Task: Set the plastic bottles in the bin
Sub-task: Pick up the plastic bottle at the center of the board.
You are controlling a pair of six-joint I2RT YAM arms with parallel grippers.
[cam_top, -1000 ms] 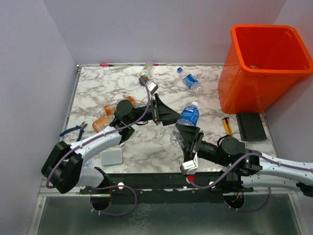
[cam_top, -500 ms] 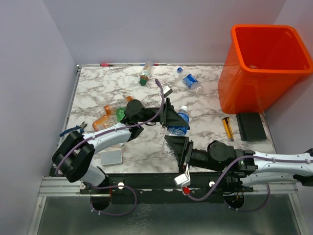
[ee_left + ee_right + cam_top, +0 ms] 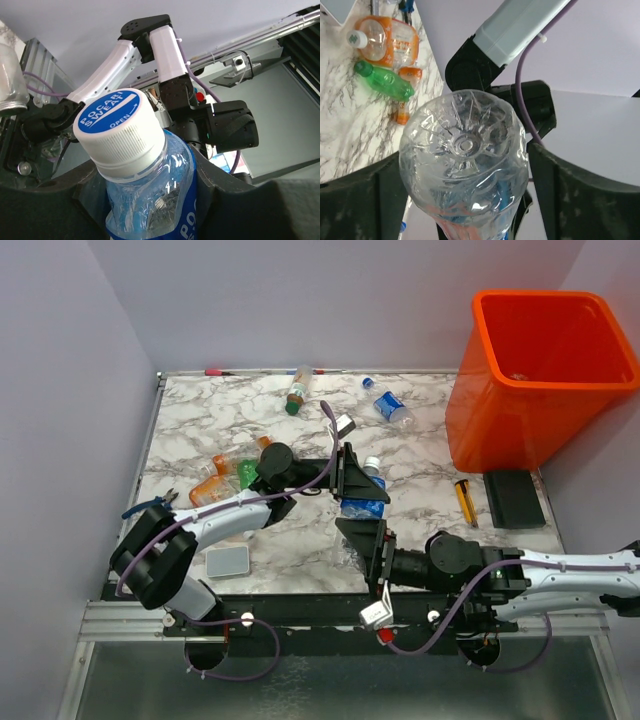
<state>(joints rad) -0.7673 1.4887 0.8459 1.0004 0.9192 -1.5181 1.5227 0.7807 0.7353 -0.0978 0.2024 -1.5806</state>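
A clear plastic bottle with a blue label and a white cap hangs above the middle of the table between both grippers. My left gripper is shut on its shoulder just under the cap, both fingers pressed into the plastic. My right gripper brackets the bottle's ribbed base, jaws open with a thin gap at each side. The orange bin stands at the far right. More bottles lie on the table: orange ones, a green one, and others at the back.
Blue-handled pliers and a grey-white pad lie at the near left. A black block and a yellow-orange stick sit in front of the bin. A red pen lies along the back edge.
My left arm swung right and its jaws closed on the bottle's neck end. My right gripper, which was holding the bottle, drew toward the near edge and loosened its jaws.
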